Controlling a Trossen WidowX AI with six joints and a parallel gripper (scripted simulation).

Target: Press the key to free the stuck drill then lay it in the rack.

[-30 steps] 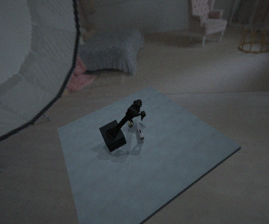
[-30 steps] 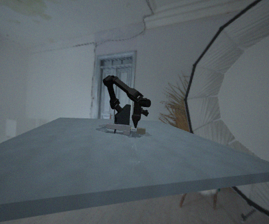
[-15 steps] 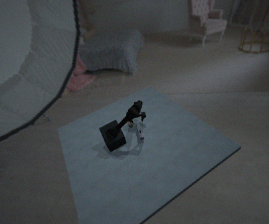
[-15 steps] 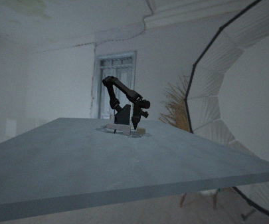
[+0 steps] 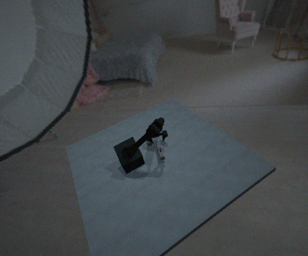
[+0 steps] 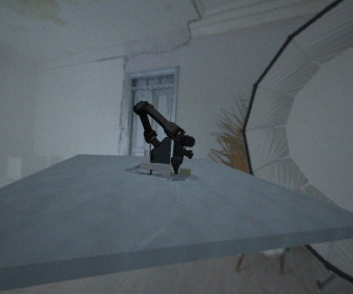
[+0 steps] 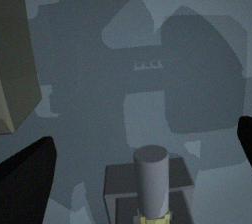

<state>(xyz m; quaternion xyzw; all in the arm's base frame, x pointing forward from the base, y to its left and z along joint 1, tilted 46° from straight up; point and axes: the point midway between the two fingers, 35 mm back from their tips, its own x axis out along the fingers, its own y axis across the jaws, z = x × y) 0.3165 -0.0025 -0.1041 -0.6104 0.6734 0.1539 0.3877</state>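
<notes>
The drill (image 7: 152,177) shows in the wrist view as a grey cylinder with a yellow collar. It sticks out from the end of a long grey holder block (image 7: 118,177) (image 6: 158,167) (image 5: 158,148). My gripper (image 7: 149,136) (image 6: 176,172) is wide open and empty, low over the table by this end of the block. In the wrist view the drill shows between the two black fingers, lower in the picture than their tips. The key cannot be made out in the wrist view. A beige block (image 7: 16,65) (image 6: 185,172), perhaps the rack, stands beside the left finger.
The pale blue table top (image 5: 195,195) (image 6: 154,215) bears the arm's dark base box (image 5: 130,159) close to the holder block. The arm's shadow falls over the area around the blocks. The table's edge (image 5: 218,213) runs along the lower right in the top view.
</notes>
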